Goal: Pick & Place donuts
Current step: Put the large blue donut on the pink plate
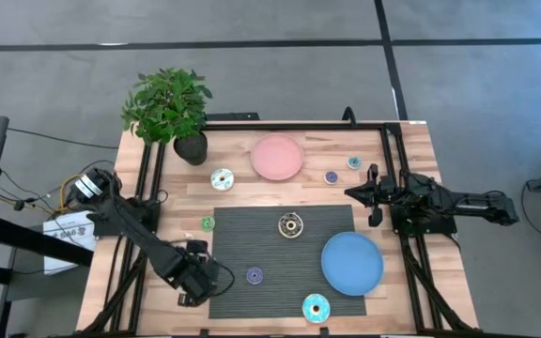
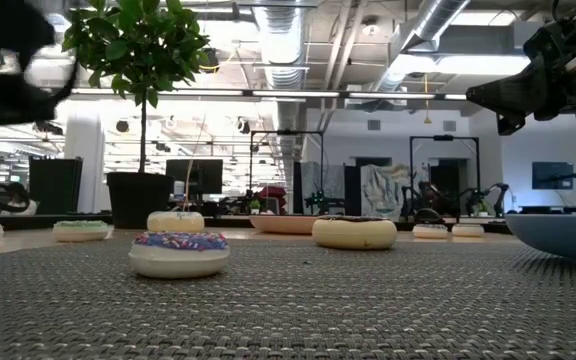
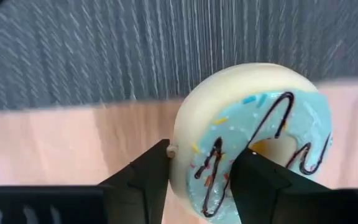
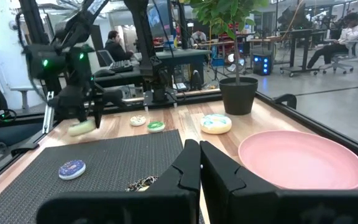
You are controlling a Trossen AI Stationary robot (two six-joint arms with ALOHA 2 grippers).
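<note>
My left gripper (image 3: 201, 186) is shut on a cyan-iced donut (image 3: 253, 137) with a cream body and dark drizzle. It hangs over the near left edge of the grey mat (image 1: 280, 258); the right wrist view shows it (image 4: 79, 102) with the donut (image 4: 81, 128) below. My right gripper (image 4: 199, 163) is shut and empty, waiting above the table's right side (image 1: 357, 194). Loose donuts rest flat: purple (image 1: 255, 275), brown and cream (image 1: 291, 224) and cyan (image 1: 316, 307) on the mat, another cyan (image 1: 222, 178) and a small green one (image 1: 208, 222) on the wood. My left gripper pinches the cyan donut across its ring between the two fingers. One finger (image 3: 145, 177) lies on the cream side (image 3: 182, 140) and the other (image 3: 260, 183) on the iced face just below the hole (image 3: 267, 146). The donut hangs roughly flat, slightly tilted, lifted clear of the table.
A pink plate (image 1: 278, 157) lies at the far middle and a blue plate (image 1: 352, 263) at the mat's near right corner. A potted plant (image 1: 172, 108) stands at the far left corner. Two small donuts (image 1: 332, 176) (image 1: 353, 162) lie beside the pink plate. People sit beyond the table.
</note>
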